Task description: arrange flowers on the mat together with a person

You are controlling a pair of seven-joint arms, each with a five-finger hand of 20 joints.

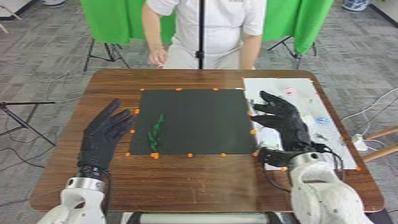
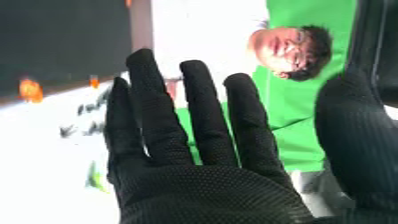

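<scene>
In the head view, the dark mat [image 1: 197, 120] lies in the middle of the table, with a green stem [image 1: 155, 134] near its left edge. My left hand [image 1: 104, 131] is held left of the mat, its fingers straight. Over the white sheet's left side is my right hand [image 1: 282, 119], open and holding nothing. The right wrist view has the right hand [image 2: 209, 192] with fingers extended and thumb apart, and the dark mat [image 2: 62, 40] beyond it. Small flower pieces [image 1: 321, 120] rest on the white sheet, partly hidden by the right hand.
The white sheet [image 1: 306, 97] lies right of the mat on the brown table [image 1: 200, 182]. Orange markers [image 1: 155, 155] line the mat's border. A person stands at the far edge, behind a thin dark pole [image 1: 201, 30].
</scene>
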